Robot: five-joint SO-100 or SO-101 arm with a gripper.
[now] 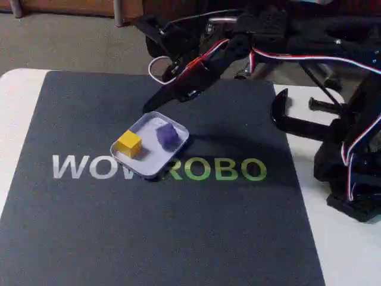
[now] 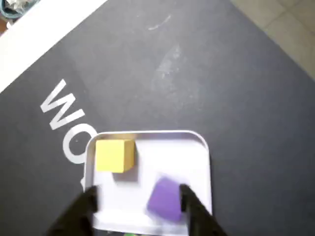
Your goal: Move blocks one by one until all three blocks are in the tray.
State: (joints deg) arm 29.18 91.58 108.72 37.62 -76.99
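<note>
- The yellow block (image 1: pixel 129 143) and the purple block (image 1: pixel 167 136) are seen inside the tray (image 1: pixel 150 168), set apart from each other.
- The tray is placed on the dark mat (image 1: pixel 149 226), over its lettering.
- The gripper (image 2: pixel 138 199) is held above the tray, jaws spread wide, nothing gripped; the purple block lies between them.

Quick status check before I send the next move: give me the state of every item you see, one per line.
yellow block: in the tray, resting flat.
purple block: in the tray, apart from the yellow block, blurred in the wrist view.
tray: on the dark mat, holding two blocks.
gripper: open, above the tray, holding nothing.
mat: flat on the white table.
</note>
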